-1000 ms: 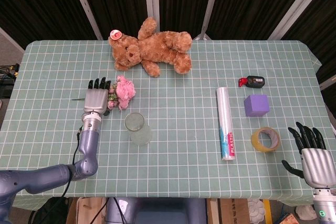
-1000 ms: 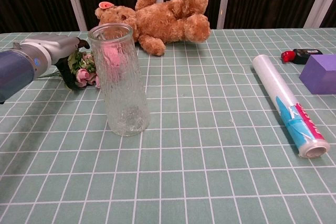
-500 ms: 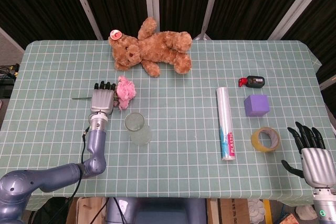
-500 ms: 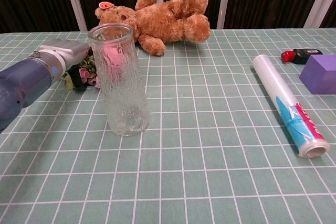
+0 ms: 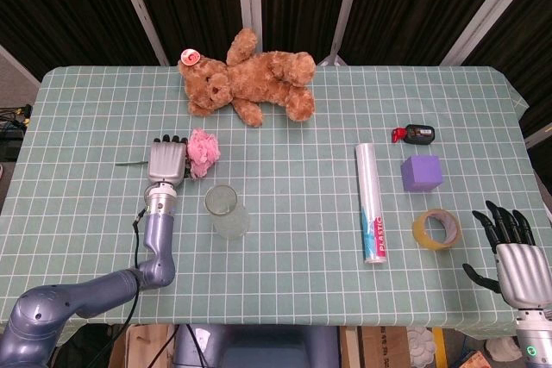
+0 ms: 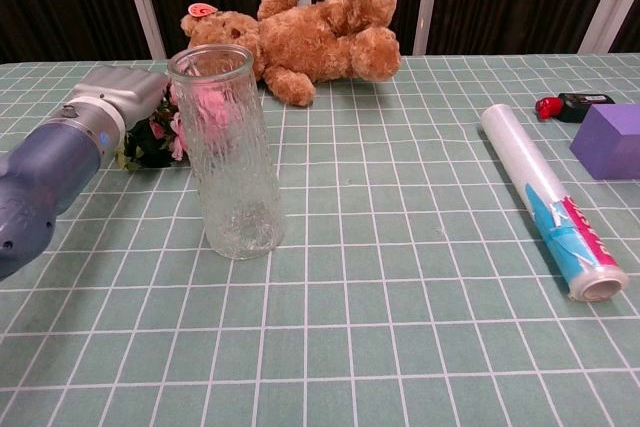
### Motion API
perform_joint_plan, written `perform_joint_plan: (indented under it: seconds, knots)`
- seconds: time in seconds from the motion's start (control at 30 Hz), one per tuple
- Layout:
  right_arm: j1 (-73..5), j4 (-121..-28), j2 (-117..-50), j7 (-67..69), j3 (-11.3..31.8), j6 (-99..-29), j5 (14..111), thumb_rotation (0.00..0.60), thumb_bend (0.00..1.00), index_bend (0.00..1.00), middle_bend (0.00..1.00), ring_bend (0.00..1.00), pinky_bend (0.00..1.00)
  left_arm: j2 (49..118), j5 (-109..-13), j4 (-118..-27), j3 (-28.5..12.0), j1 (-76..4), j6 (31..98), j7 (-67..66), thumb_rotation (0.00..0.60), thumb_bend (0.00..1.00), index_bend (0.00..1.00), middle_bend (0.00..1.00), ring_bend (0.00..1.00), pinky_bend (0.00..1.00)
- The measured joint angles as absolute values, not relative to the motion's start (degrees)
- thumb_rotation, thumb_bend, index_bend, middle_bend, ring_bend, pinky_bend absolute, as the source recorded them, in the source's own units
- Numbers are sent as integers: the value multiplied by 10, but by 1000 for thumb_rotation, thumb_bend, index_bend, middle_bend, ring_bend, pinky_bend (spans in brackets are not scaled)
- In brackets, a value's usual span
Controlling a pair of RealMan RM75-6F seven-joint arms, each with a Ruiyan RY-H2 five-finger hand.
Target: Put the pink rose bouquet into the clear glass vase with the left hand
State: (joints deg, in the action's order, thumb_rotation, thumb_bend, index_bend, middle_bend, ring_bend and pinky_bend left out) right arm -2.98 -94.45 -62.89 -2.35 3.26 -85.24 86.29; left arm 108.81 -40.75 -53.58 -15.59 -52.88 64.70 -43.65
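The pink rose bouquet lies on the green checked cloth just behind the clear glass vase, its thin stem poking out to the left. My left hand rests on the bouquet's leafy middle with its fingers curled down around it. In the chest view the bouquet shows partly behind the upright vase, and the left hand covers its left side. My right hand hovers at the table's near right corner, fingers spread and holding nothing.
A brown teddy bear lies at the back behind the bouquet. To the right are a plastic wrap roll, a purple block, a tape roll and a small red and black item.
My left hand has shifted right onto the bouquet and its fingers have curled in. The bouquet and vase stay where they were. The right hand has not moved.
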Motion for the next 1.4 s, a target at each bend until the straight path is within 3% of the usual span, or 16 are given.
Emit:
perform_joint_plan:
  seconds: [0.37,0.67,1.0,1.2,1.4]
  knots:
    - [-30,-947,-630,-29,30,-853,867,600,205,176,81,86,0,1049,-504,-560,-166,-497,688,-292,600,519,380,341,284,387]
    - [-31,-953,-632,-37,27,-852,872,600,205,176,81,86,0,903,-553,-770,-200,-443,719,-177,600,519,383,339,274,386]
    - [-33,-955,-633,-38,26,-850,876,600,205,176,81,86,0,674,-547,-1086,-298,-355,701,31,600,519,383,339,267,386]
    - [-31,-956,-631,-35,23,-856,883,600,205,175,81,86,0,573,-550,-1193,-352,-300,669,167,600,519,383,339,267,386]
    - [-31,-957,-631,-32,24,-858,884,600,204,176,81,86,0,538,-556,-1237,-370,-280,619,260,600,519,382,339,267,386]
